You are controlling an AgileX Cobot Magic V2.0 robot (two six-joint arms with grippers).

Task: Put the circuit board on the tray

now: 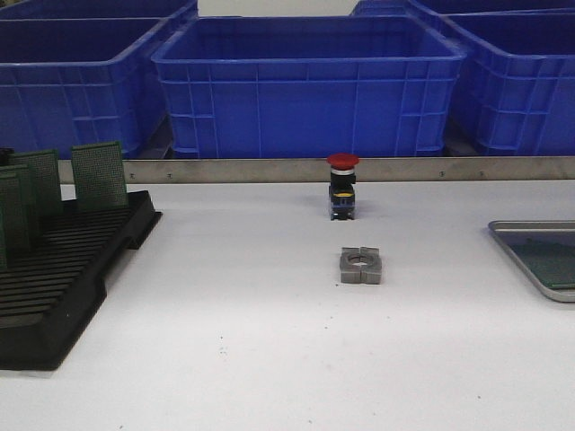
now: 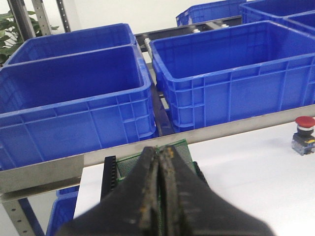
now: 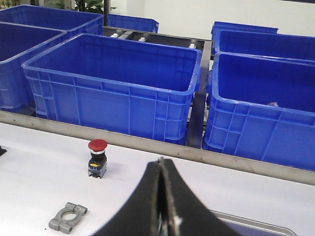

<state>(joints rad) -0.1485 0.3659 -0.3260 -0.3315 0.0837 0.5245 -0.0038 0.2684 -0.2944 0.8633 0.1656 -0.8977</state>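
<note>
Green perforated circuit boards (image 1: pixel 99 173) stand upright on edge in a black slotted rack (image 1: pixel 63 278) at the left of the front frame, while the silver tray (image 1: pixel 510 233) waits well apart at the right edge, a green board (image 1: pixel 550 260) apparently already lying in it. At least four boards show in the rack, though the frame's edge cuts the row short. Between rack and tray sit one red-capped push-button switch (image 1: pixel 342 185) and one grey metal clamp block (image 1: pixel 361 266); several blue bins (image 1: pixel 308 85) line the back.

A board like this is judged light, thin and stiff, with breakable edges; the sensible hold is across its free top edge, lifting straight up out of the slot.

The left gripper (image 2: pixel 161 153) has its jaws pressed together, empty, held high and level, well short of the rack's boards. The right gripper (image 3: pixel 162 167) is likewise clenched on nothing, high above the table.
</note>
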